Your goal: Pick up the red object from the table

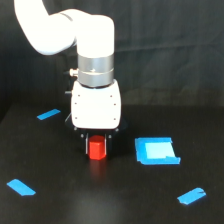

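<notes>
The red object [97,149] is a small stubby red-orange block directly under the white gripper body. My gripper [97,146] points straight down over it. Its dark fingers [85,142] stand close against the block's left and right sides, so the gripper appears shut on the block. The fingers are hard to make out against the black table [60,200]. The block's lower end is at or just above the table surface; I cannot tell which. A faint red reflection shows on the table below it.
A blue square patch [156,150] lies just to the exterior view's right of the gripper. Blue tape strips lie at the back left [48,114], front left [20,187] and front right [191,196]. A black curtain hangs behind.
</notes>
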Robot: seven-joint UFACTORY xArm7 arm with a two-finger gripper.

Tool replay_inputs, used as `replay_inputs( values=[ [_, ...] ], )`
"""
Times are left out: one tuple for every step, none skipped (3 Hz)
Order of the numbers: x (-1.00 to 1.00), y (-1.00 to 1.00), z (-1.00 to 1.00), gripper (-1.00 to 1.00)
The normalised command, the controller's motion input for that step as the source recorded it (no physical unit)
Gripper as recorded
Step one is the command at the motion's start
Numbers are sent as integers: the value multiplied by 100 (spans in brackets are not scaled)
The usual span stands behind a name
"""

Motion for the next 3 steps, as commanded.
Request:
replay_inputs(
  values=[
    [-8,2,96,-97],
    [-18,2,93,-100],
    [-1,8,100,-100]
  ],
)
